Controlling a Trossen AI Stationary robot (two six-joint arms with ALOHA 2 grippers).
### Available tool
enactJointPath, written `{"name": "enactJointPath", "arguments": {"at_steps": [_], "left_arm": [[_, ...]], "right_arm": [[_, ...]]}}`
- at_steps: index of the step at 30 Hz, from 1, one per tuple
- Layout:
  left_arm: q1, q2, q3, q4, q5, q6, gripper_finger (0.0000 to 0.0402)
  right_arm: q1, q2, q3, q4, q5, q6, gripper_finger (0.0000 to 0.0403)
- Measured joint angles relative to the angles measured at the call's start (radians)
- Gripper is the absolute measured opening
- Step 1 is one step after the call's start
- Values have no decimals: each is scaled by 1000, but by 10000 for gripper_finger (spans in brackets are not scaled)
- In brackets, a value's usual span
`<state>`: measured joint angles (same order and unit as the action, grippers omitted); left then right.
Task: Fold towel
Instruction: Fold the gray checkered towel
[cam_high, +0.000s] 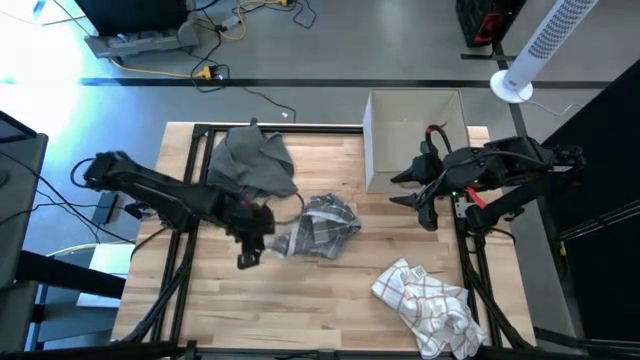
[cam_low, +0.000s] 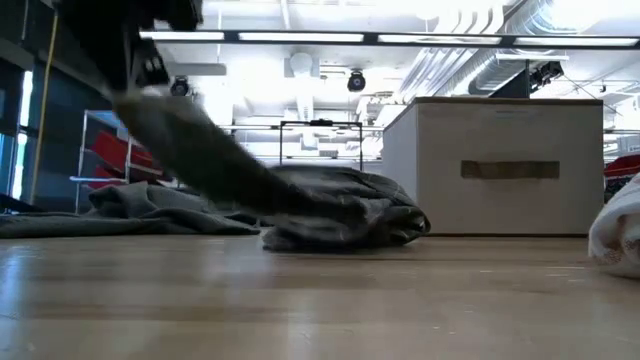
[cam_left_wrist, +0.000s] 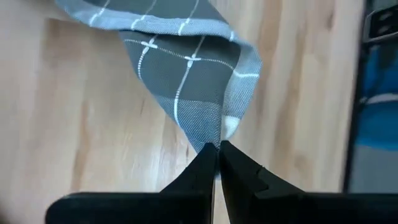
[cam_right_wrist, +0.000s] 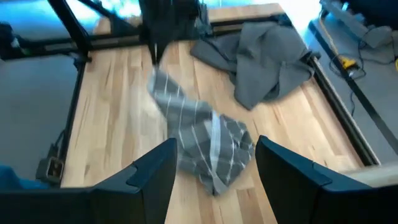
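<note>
A grey checked towel (cam_high: 325, 225) lies bunched at the middle of the table, with one end drawn up toward my left gripper (cam_high: 258, 240), which is shut on it. In the low view the towel (cam_low: 340, 215) rises as a slanting band toward the upper left. My right gripper (cam_high: 412, 190) hangs open to the right of the towel, beside the white box, touching nothing. Its wrist view shows the towel (cam_right_wrist: 205, 143) ahead of its spread fingers. My left gripper pinches a pointed corner of the checked towel (cam_left_wrist: 214, 134) between its two fingertips. Whether one layer or several is caught does not show. The corner is lifted off the table, and the cloth runs from it in a stretched band (cam_low: 210, 165) down to the heap that rests on the wood.
A plain grey cloth (cam_high: 255, 160) lies crumpled at the far left of the table. A white checked towel (cam_high: 430, 305) lies at the near right. A white open box (cam_high: 415, 135) stands at the far right. Bare wood shows at the near left.
</note>
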<state>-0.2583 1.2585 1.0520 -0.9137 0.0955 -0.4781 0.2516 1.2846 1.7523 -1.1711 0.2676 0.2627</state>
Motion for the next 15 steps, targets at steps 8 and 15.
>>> {"name": "enactJointPath", "arguments": {"at_steps": [8,15], "left_arm": [[58,-167,241,-19,-179,-19,4],[78,-242,319,153,-344,-11,4]], "right_arm": [[0,0,0,-5,18,-11,204],[0,10,0,19,0,-57,204]]}}
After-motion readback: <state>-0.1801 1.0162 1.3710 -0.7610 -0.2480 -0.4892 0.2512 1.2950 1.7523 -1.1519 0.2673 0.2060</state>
